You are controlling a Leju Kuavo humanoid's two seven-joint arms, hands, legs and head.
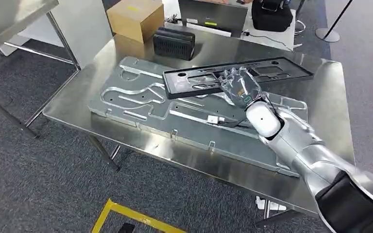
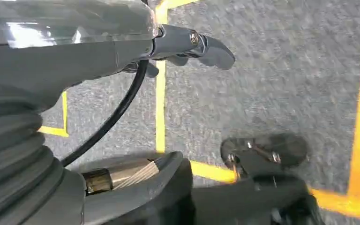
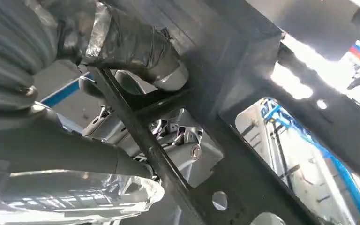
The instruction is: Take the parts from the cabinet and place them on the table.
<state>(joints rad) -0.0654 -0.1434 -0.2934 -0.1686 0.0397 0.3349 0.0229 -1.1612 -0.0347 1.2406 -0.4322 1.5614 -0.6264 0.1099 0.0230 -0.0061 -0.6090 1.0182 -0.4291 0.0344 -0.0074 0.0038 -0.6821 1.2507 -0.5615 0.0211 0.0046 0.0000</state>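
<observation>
Black frame: long, thin, full of cut-outs; likely light, stiff plastic, may flex and tip if held off-centre. Right hand fingers wrapped round inner bar near frame's middle, frame over grey plate on steel surface. Left hand fingers apart, holding nothing, hanging over floor.

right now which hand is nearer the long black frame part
Right. The right hand grips the long black frame part over the table. The left hand hangs low above the grey floor, away from it.
</observation>
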